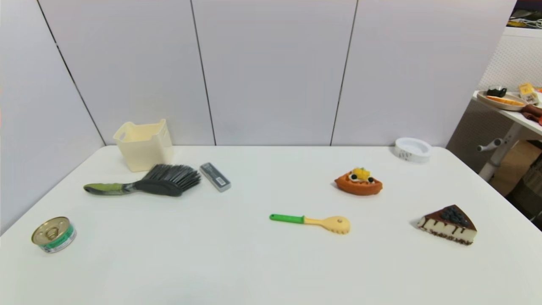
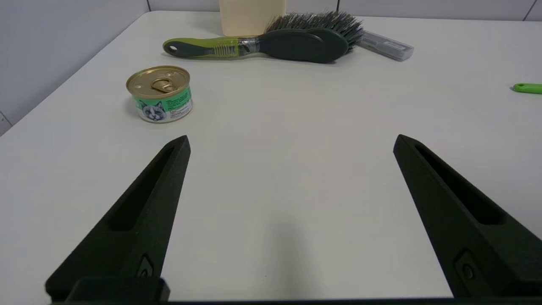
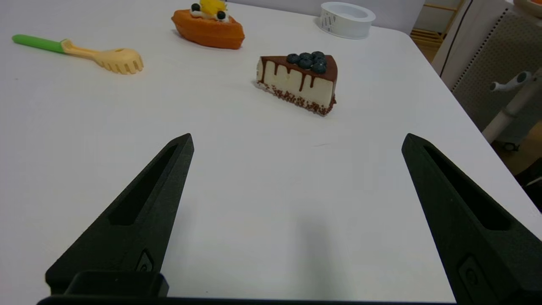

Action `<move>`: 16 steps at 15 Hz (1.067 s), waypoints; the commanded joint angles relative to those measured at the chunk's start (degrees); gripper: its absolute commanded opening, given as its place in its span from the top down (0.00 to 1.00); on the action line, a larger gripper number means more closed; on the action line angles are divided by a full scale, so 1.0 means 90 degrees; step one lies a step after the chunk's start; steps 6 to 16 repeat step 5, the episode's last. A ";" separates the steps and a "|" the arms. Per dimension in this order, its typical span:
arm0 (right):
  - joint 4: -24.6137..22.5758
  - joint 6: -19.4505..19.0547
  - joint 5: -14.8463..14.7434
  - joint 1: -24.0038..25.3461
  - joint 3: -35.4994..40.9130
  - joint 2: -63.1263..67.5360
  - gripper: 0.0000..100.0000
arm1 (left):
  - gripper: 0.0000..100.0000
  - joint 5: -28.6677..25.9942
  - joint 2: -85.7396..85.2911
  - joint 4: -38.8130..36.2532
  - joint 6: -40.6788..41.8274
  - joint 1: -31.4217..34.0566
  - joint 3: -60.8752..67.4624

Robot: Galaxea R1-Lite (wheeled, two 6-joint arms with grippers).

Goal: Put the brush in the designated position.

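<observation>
While both my arms sit low at the near edge of the table (image 1: 262, 271), my left gripper (image 2: 292, 142) hangs over bare surface, fingers spread wide and holding nothing. Far left lies a tin can (image 1: 54, 234). Beyond it the brush (image 1: 146, 185) lies flat just in front of the cream bin (image 1: 144, 145), handle pointing left, bristles near a small grey case (image 1: 215, 176). Centre: a toy spoon (image 1: 311, 220). Right: a tart (image 1: 358, 182), a cake slice (image 1: 449, 224). My right gripper (image 3: 296, 142) is likewise spread, empty.

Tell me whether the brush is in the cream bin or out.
Out. The brush lies flat on the table just in front of the cream bin.
</observation>
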 commanded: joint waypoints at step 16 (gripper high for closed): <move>-0.0002 0.0298 -0.0012 0.0000 0.0010 0.0008 0.00 | 0.00 -0.0002 0.0018 -0.0002 0.0000 -0.0002 0.0000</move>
